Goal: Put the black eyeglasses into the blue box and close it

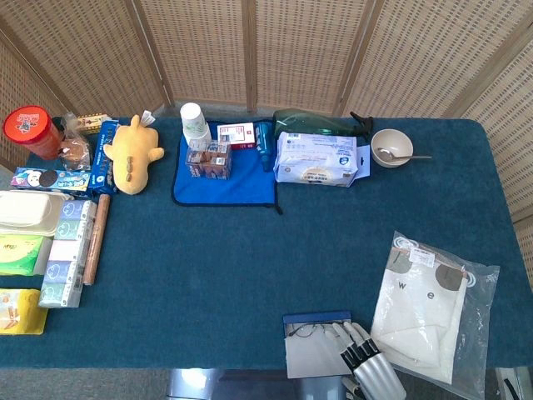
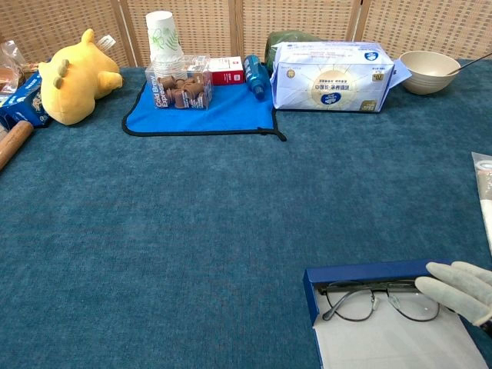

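The right hand (image 2: 460, 288) is reaching in from the near right corner of the surface (image 2: 231, 215), gloved in white, its fingers (image 2: 440, 283) lying extended and slightly spread over the right end of the black eyeglasses (image 2: 380, 301). The fingertips are lying over the right lens and temple, but whether they are actually pinching the frame I cannot tell. The eyeglasses are lying folded inside the open blue box (image 2: 361, 274), just to the left of the hand, lenses up on the pale lining, tucked against the far blue wall. In the head view the same hand (image 1: 365, 360) is showing at the bottom edge, with the box (image 1: 316, 318) touching its fingertips on the left side and the eyeglasses (image 1: 312, 330) only faintly visible there. A clear bag of white cloth (image 1: 429, 312) is lying just to the right of the hand. Well beyond the hand, at the far side, a white tissue pack (image 2: 332, 75), a beige bowl (image 2: 429, 71) and a blue mat (image 2: 204, 110) are sitting, with a yellow plush toy (image 2: 75, 74) far off to the left. The left hand is showing in neither view
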`<act>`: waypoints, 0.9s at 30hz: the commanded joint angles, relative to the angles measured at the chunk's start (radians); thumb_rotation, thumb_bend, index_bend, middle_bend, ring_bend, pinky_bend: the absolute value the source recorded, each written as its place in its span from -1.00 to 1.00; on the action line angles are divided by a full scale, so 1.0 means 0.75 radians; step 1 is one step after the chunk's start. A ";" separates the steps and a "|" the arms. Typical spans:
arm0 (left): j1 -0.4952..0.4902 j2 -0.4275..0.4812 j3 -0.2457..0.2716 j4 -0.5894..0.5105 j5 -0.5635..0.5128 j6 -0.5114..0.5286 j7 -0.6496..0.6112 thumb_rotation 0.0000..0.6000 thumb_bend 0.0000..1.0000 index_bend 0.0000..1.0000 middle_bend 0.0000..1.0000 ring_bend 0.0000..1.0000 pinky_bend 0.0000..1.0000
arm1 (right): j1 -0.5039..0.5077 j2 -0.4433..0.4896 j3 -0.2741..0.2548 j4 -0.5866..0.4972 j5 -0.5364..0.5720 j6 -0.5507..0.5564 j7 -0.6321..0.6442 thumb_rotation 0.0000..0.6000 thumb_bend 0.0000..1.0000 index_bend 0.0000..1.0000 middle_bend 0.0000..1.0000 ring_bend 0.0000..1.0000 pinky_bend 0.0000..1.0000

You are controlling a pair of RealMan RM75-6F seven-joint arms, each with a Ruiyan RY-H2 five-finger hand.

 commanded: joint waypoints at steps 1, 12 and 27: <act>0.004 0.000 0.000 0.002 0.001 0.005 0.002 0.76 -0.36 -0.93 -1.00 -1.00 -1.00 | -0.003 -0.018 0.003 0.032 0.008 0.007 0.029 0.88 -0.77 -1.00 -0.91 -1.00 -0.70; 0.013 -0.001 -0.002 0.003 0.004 0.023 0.002 0.76 -0.36 -0.93 -1.00 -1.00 -1.00 | 0.005 -0.061 0.013 0.112 0.026 0.020 0.100 0.89 -0.76 -1.00 -0.91 -1.00 -0.70; 0.019 -0.018 -0.005 0.029 -0.010 0.023 -0.022 0.77 -0.36 -0.93 -1.00 -1.00 -1.00 | 0.034 -0.008 -0.005 -0.050 -0.007 0.035 0.041 0.89 -0.79 -1.00 -0.89 -0.96 -0.70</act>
